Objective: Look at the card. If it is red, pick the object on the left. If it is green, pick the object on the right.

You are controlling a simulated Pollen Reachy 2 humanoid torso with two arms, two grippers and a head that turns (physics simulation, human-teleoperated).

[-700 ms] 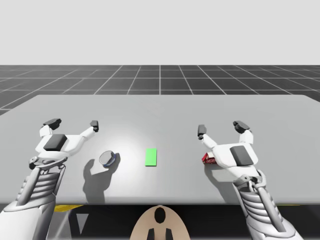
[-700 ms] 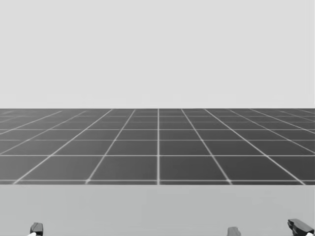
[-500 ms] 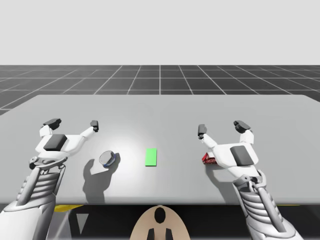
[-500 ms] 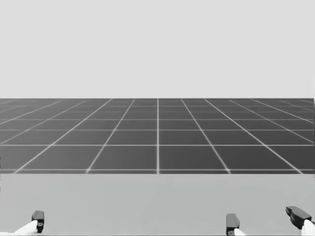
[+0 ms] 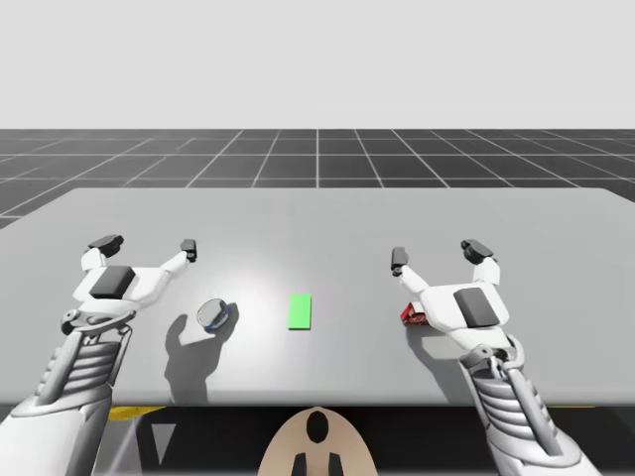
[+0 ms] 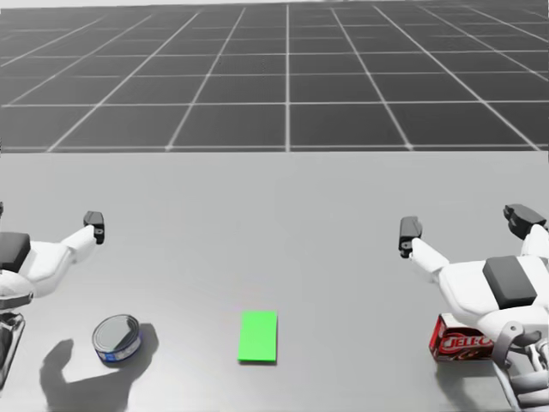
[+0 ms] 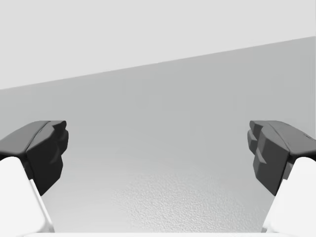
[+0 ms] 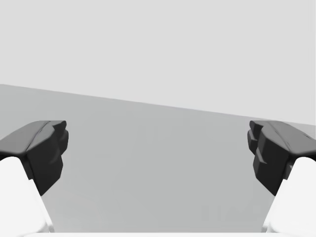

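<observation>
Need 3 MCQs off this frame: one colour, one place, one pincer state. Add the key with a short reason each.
1. What colour is the card?
A) red B) green C) blue
2. Where is the red box?
A) on the card B) held aloft C) on the table by my right wrist
3. How is the right pincer?
A) open, empty B) shut on the box C) shut on the card
Key: 1 B, it is plain green in the high and head views; 2 C, the head view shows it partly hidden behind that wrist; 3 A, its fingers stand wide apart with nothing between them.
</observation>
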